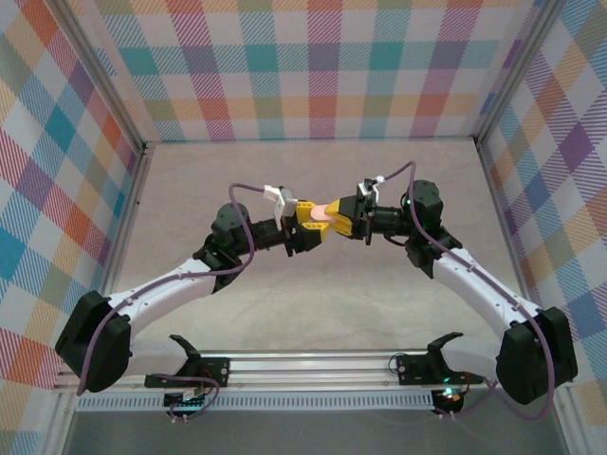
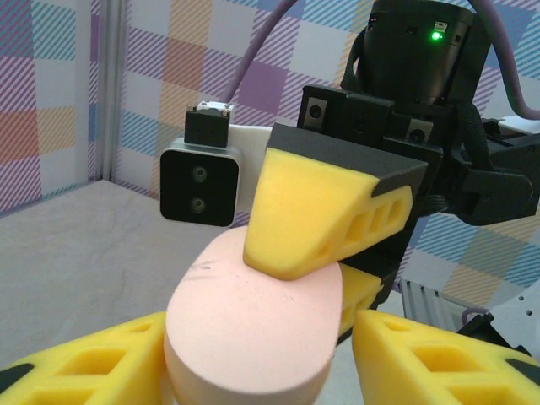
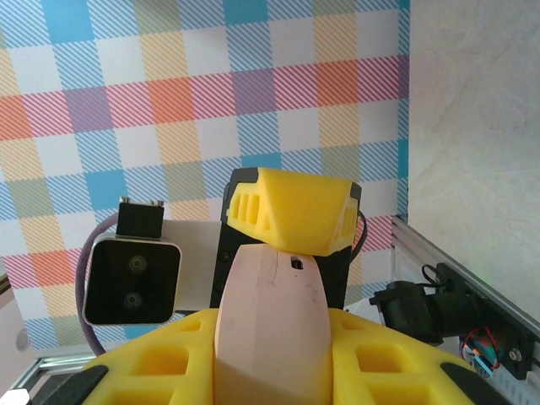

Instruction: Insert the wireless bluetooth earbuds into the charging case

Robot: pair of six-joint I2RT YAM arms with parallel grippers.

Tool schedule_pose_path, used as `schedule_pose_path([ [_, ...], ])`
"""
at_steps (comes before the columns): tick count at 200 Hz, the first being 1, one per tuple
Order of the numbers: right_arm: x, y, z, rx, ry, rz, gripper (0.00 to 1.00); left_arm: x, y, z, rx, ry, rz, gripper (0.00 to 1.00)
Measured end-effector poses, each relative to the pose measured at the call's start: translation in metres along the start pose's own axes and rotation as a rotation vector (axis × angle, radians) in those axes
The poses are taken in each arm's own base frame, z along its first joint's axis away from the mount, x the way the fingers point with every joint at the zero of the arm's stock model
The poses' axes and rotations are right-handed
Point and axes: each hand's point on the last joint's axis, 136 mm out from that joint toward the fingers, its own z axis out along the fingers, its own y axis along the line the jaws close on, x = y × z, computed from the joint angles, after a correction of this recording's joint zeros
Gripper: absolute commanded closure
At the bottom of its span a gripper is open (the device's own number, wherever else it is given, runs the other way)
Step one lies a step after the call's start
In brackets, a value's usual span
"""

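The counter [image 1: 313,180] is a pale beige, matte, faintly mottled surface, closed in at the back and on both sides by plaid walls [image 1: 322,66]. A metal rail [image 1: 313,363] runs along its near edge, with the left arm's base [image 1: 194,368] and the right arm's base [image 1: 427,365] mounted on it.

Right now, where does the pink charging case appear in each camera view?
Top external: the pink charging case sits mid-frame, held aloft.
Left wrist: lower centre, large.
Right wrist: bottom centre, pointing up.
Shared landmark: the right gripper clamped on it.
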Motion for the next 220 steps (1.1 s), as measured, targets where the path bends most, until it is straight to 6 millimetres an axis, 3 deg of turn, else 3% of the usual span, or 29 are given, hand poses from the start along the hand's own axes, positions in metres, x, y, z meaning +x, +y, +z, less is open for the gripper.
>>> schedule_pose_path([
  [84,-0.0008,0.0043,-0.0011,-0.011,-0.012,0.009,0.73,-0.0001,-0.0003,0.0008,0.004,0.0,-0.007,0.41],
  [107,-0.0007,0.0059,-0.0018,-0.014,-0.017,0.004,0.73,-0.0001,-0.0003,0.0008,0.004,0.0,-0.008,0.45],
  [136,-0.0004,0.0068,-0.0021,-0.016,-0.019,0.005,0.73,-0.0002,0.0011,0.0004,-0.001,0.0,-0.01,0.6],
  [172,0.0006,0.0077,-0.0022,-0.018,-0.014,0.002,0.71,-0.0009,0.0007,-0.0002,0.003,-0.001,-0.009,0.62],
  [192,0.0011,0.0069,-0.0022,-0.018,-0.011,0.002,0.64,-0.0005,0.0001,-0.0003,0.006,0.0,-0.009,0.66],
  [208,0.0015,0.0047,-0.0022,-0.012,-0.009,0.008,0.45,0.0002,-0.0005,-0.0003,0.01,0.003,-0.011,0.69],
  [220,0.0016,0.0022,-0.0022,-0.005,-0.008,-0.001,0.37,-0.0006,-0.0023,-0.0008,0.017,0.003,-0.009,0.7],
])
